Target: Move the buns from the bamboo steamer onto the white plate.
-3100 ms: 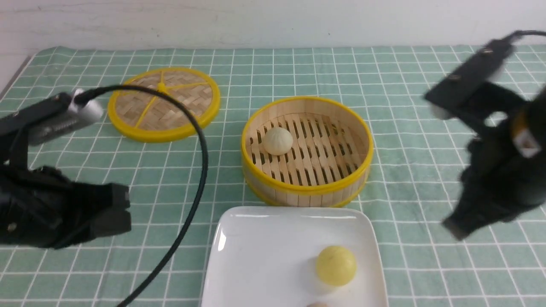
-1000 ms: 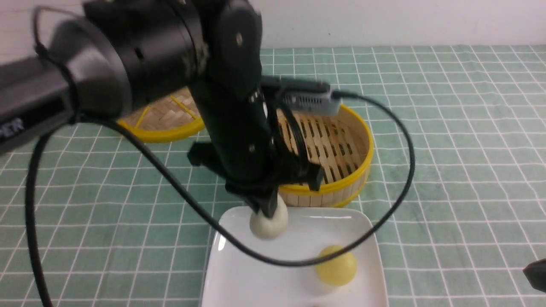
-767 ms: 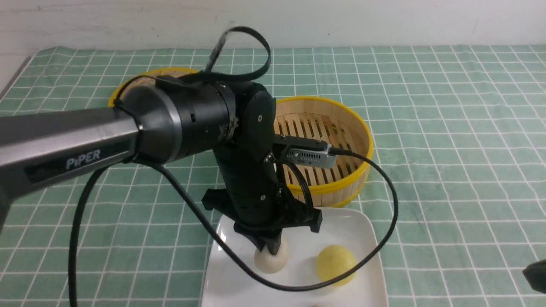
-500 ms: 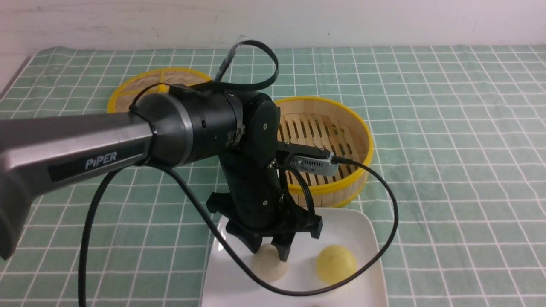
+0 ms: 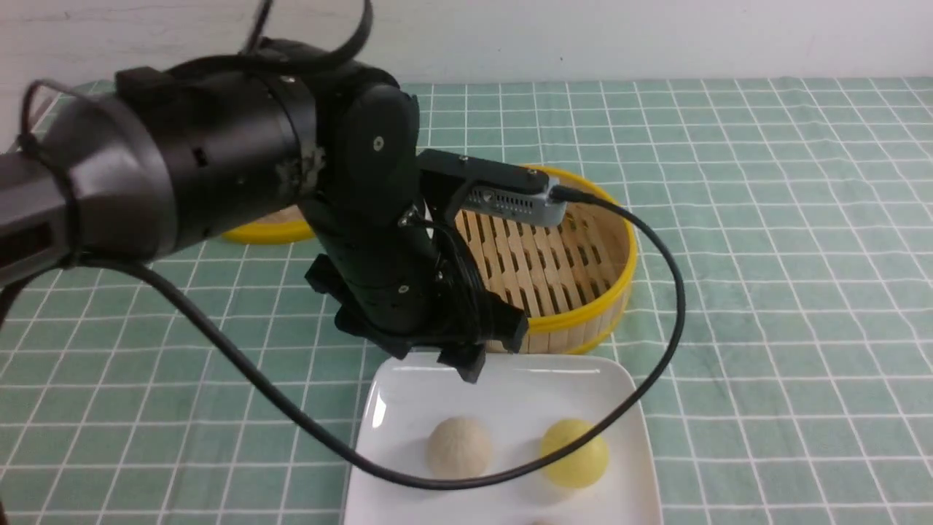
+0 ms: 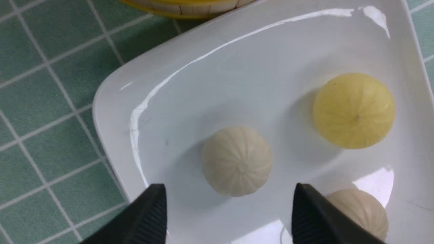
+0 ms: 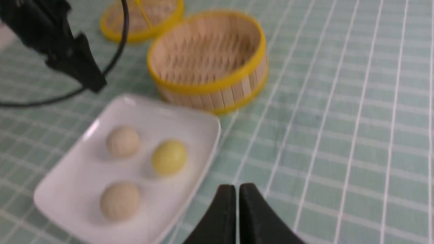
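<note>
Buns, one pale (image 6: 237, 161) and another (image 7: 120, 201), are seen on the white plate (image 7: 190, 189) beside a yellow ball (image 7: 169, 157); none is seen in the bamboo steamer (image 7: 217, 86), so the transfer is judged complete, with only arm retreat left. The left gripper (image 6: 229, 213) is spread, nothing held; the right gripper (image 7: 236, 217) is nearly pressed together, unloaded. In the front view, the steamer's near-left part is hidden by the left arm (image 5: 364, 204), and one bun is mostly cut off.

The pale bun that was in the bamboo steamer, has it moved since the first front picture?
Yes. It has come out of the bamboo steamer toward the robot; the bun now sits on the white plate.
</note>
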`<state>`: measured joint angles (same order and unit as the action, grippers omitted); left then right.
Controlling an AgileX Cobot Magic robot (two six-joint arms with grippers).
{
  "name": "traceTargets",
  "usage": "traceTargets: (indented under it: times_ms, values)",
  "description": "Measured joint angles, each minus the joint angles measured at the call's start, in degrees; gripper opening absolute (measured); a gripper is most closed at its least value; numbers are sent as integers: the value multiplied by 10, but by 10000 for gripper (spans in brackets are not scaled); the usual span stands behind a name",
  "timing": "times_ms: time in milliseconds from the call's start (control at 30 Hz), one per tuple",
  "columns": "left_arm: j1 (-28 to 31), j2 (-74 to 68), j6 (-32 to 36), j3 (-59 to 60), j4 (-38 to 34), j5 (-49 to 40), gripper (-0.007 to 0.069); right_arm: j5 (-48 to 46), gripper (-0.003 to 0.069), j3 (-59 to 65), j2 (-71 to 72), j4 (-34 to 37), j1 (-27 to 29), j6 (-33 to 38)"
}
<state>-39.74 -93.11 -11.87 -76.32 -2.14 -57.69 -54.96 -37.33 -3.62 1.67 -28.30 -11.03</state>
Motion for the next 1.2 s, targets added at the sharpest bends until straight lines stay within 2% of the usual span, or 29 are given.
traceTargets:
  times_ms: [100,167,267,333,433,1033,1200]
  values:
    - [0,6,0,0,2,-11,341,125,17,57,9,-7,0,8]
    - [0,6,0,0,5,-19,230,210,-5,98,2,-7,0,13]
    - [0,5,2,0,13,-21,73,275,-15,130,-16,-9,0,15]
    - [0,5,3,0,27,-22,27,294,-15,137,-24,-9,0,15]
    - [0,5,3,0,50,-22,1,307,-15,140,-28,-9,0,16]
    - [0,5,3,0,56,-23,1,316,-6,143,-28,-9,0,17]
    - [0,5,3,0,59,-24,1,319,-5,192,-9,-17,15,18]
